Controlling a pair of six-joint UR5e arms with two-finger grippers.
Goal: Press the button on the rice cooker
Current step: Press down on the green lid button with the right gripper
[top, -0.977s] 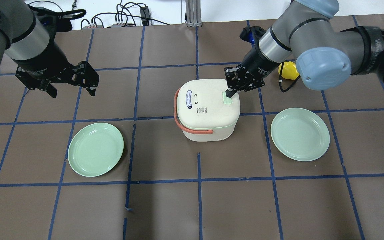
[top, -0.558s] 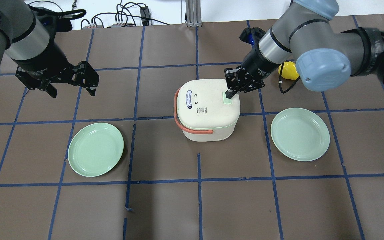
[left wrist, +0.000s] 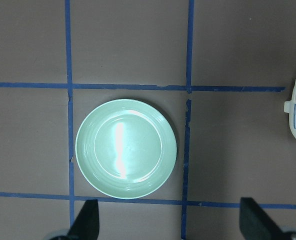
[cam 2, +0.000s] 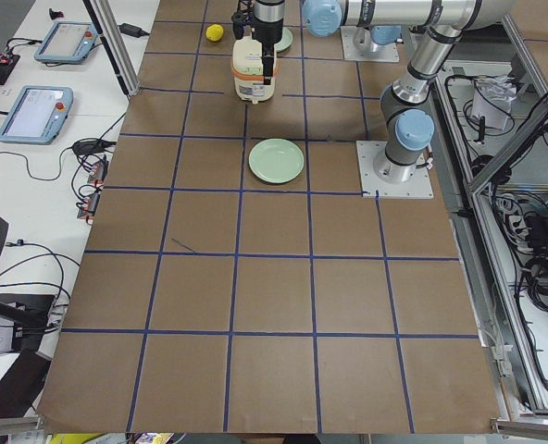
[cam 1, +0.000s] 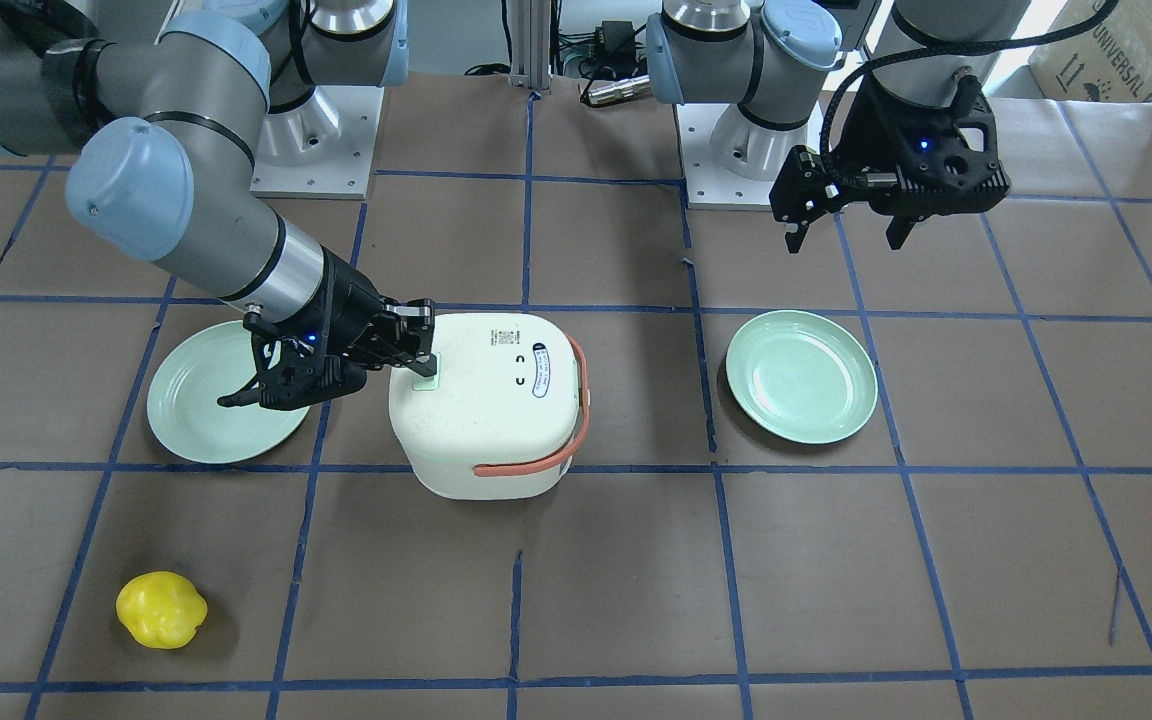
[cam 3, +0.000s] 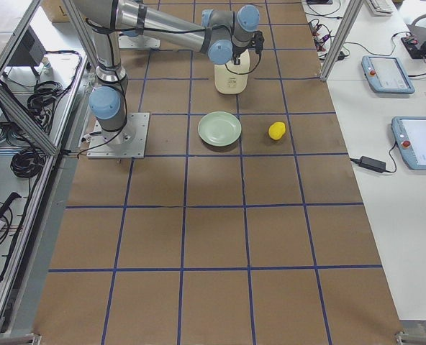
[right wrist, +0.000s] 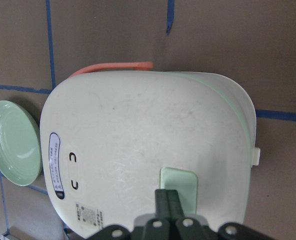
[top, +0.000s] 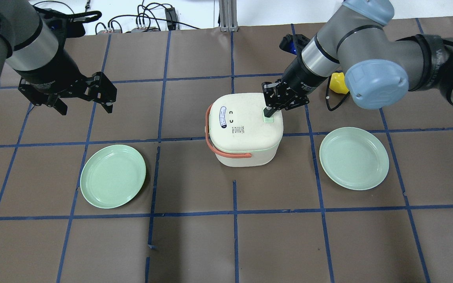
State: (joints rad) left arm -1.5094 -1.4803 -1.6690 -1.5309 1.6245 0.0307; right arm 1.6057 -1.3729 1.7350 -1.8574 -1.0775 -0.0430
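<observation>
Front-facing view: the rice cooker (cam 1: 486, 410) stands mid-table; the right gripper (cam 1: 426, 362), fingers clenched together, rests on the green button (cam 1: 425, 383) at the lid's 9 o'clock edge. Overhead: the left gripper (top: 85, 105) hangs spread open at the rice cooker's 9 o'clock. Left wrist view: a plate (left wrist: 125, 147) lies below

Overhead and front cameras face each other across the counter (top: 195, 243); side cameras sit far; wrist cameras look down, sharing the cooker (right wrist: 138, 130).

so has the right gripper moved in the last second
Yes, slightly: in the overhead view the right gripper has edged leftward, its shut fingers covering more of the green button on the rice cooker, which stayed put.
</observation>
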